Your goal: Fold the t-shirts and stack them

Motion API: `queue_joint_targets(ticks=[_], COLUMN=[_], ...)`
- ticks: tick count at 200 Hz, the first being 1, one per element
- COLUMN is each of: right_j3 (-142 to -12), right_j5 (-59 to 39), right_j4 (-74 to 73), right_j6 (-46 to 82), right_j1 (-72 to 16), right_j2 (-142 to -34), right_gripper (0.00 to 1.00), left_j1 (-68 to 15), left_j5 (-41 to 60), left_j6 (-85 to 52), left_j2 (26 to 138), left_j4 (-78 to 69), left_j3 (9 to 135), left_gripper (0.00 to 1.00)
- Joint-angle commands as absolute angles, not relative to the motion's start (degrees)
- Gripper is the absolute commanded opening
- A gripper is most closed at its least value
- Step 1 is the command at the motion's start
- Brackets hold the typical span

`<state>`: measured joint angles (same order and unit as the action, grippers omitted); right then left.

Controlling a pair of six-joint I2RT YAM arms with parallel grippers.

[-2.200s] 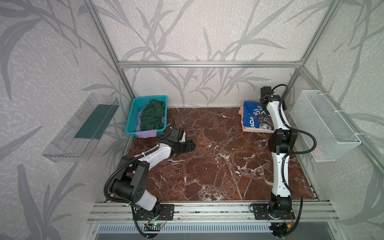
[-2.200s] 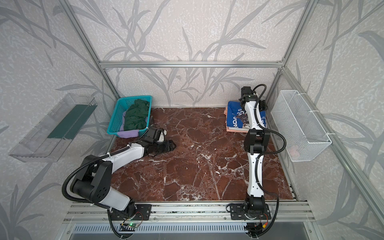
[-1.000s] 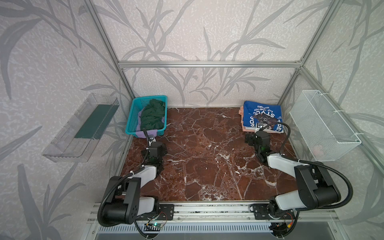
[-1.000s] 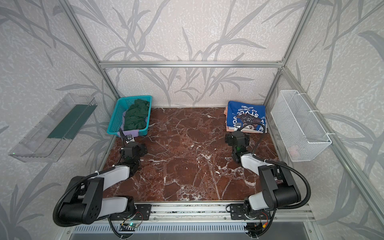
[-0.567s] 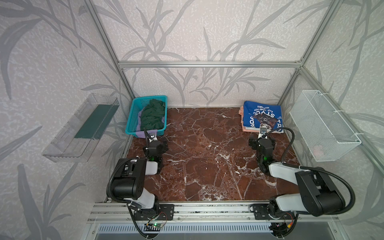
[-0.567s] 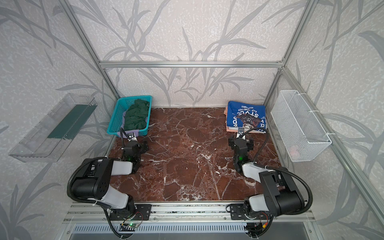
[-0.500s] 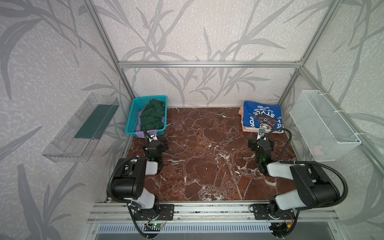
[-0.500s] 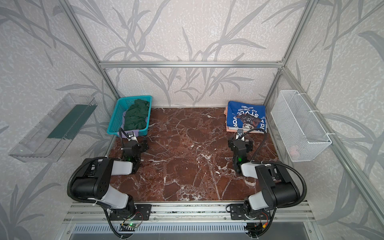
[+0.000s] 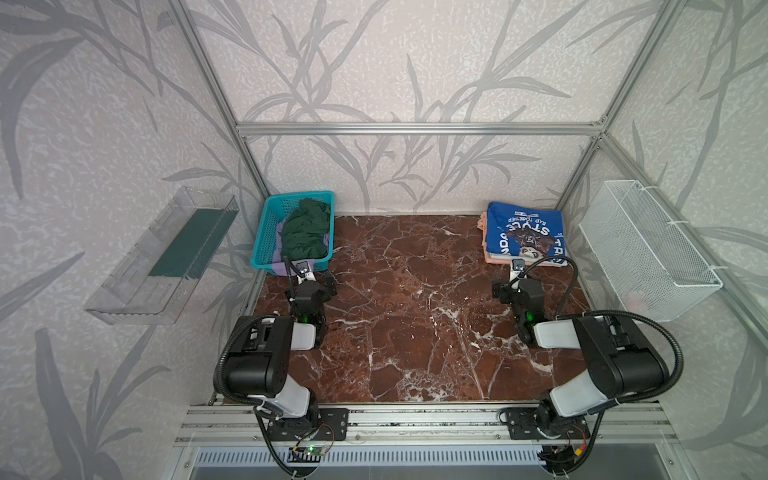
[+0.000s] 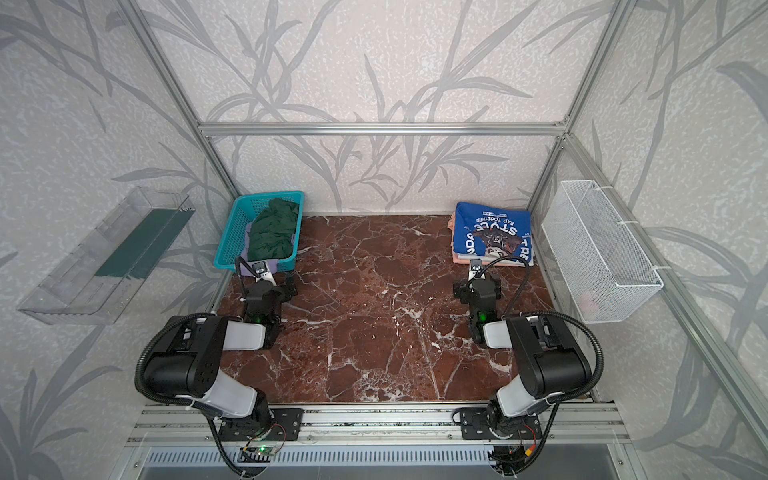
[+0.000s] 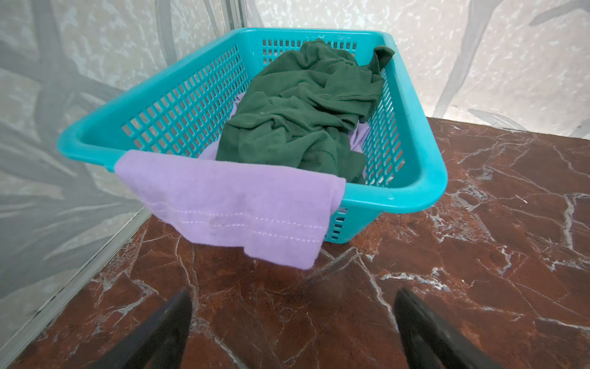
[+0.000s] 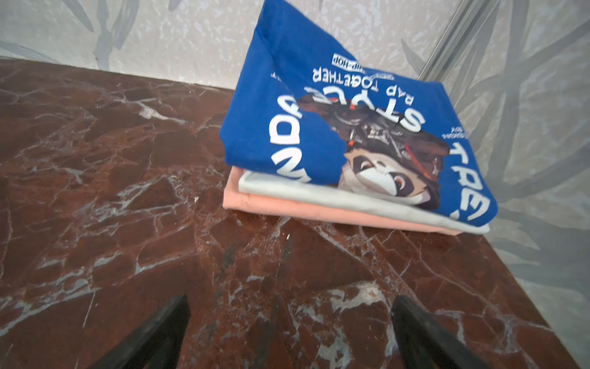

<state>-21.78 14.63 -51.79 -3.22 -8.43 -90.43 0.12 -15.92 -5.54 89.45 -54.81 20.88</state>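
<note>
A folded royal blue t-shirt (image 9: 524, 235) (image 12: 351, 127) with a "STYLE" print tops a stack at the back right, over a cream-white t-shirt (image 12: 319, 195) and a peach t-shirt (image 12: 303, 209). A crumpled dark green t-shirt (image 9: 305, 232) (image 11: 303, 108) fills the teal basket (image 9: 266, 232) (image 11: 412, 134), and a lavender t-shirt (image 11: 236, 204) hangs over its near rim. My left gripper (image 11: 292, 306) (image 9: 313, 286) stands open and empty just in front of the basket. My right gripper (image 12: 289, 311) (image 9: 517, 286) is open and empty, short of the stack.
A clear plastic shelf (image 9: 166, 253) hangs on the left wall and a white wire basket (image 9: 648, 245) on the right wall. The brown marble tabletop (image 9: 415, 311) lies between both arms. An aluminium rail (image 9: 415, 419) runs along the front edge.
Both arms have folded back low toward the front; the left gripper faces the basket and the right gripper faces the stack. Over the last half second they hardly move.
</note>
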Motion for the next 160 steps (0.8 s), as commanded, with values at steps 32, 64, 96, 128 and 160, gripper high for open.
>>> queue_joint_targets(ticks=[32,64,96,128,160], right_j3=[-17.52,-15.12,-15.17,-16.37,-16.74], right_j5=[12.13,2.43,2.46,2.99,2.9], right_j4=[-64.0,-69.01,-69.28,-66.79,-66.04], right_j6=[-5.83,-9.89,-10.0,-9.52,-9.4], right_j1=[-9.76,-9.84,-9.84,-9.76,-9.58], right_j2=[-91.18,-91.88,-91.98,-91.81,-91.76], right_gripper=[0.99,0.99,0.99,0.99,0.99], left_j1=[0.44,0.35,0.37,0.35,0.32], left_j5=[-15.72,-15.66,-15.77,-15.77,-15.75], left_j6=[-4.39,-4.32,-4.31,-4.31,-4.28], left_j2=[89.92,89.91,89.87,89.91,89.9], left_j4=[-56.78,-56.8,-56.8,-56.83,-56.8], left_j3=[20.31,20.35,20.39,20.4,20.4], left_gripper=[0.99,0.99,0.99,0.99,0.99])
